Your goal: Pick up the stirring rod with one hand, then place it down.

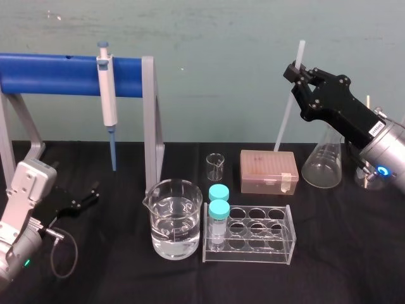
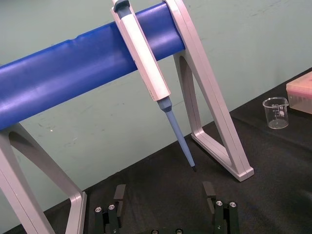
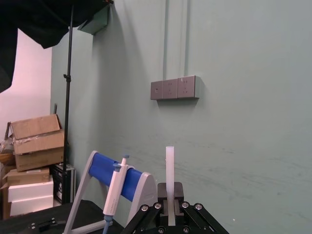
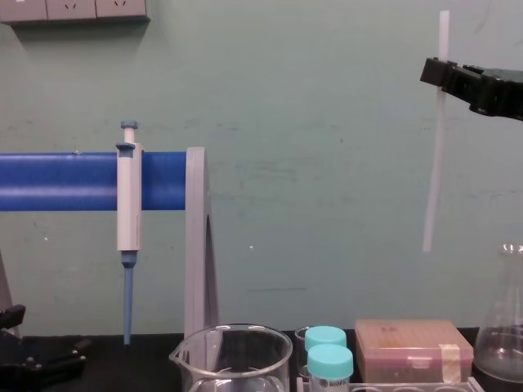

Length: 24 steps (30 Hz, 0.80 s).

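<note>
At two o'clock the black angular right gripper point(image 1: 296, 71) clamps the thin translucent white stirring rod point(image 1: 285, 123), nearly upright. At eight o'clock the black left gripper point(image 1: 85, 197) sits, jaws apart.

Rod point(image 1: 285, 120) translucent white; right gripper point(image 1: 296, 71) and left gripper point(image 2: 164, 189) black. Pipette point(image 1: 107, 95) white with blue tip, on a stand point(image 1: 50, 74) with blue bar and grey legs. Table point(image 1: 354, 266) black, wall point(image 1: 221, 38) pale green, caps point(image 1: 219, 192) teal, box point(image 1: 268, 171) tan with pale tape strip, beaker point(image 1: 175, 218) and rack point(image 1: 250, 250) clear.
</note>
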### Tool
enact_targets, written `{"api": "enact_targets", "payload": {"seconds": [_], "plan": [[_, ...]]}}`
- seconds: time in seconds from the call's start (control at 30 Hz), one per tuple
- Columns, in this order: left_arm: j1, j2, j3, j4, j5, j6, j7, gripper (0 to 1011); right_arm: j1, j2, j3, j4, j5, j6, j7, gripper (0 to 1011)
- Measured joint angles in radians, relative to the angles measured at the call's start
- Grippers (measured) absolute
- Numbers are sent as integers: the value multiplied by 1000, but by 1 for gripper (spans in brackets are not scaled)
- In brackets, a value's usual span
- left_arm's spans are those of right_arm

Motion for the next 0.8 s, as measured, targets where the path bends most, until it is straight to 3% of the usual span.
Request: {"api": "enact_targets", "payload": {"seconds": [0.8], "plan": [[0, 0, 0, 0, 0, 0, 0, 1000, -15, 12, 3, -17, 3, 5, 2, 67]]}}
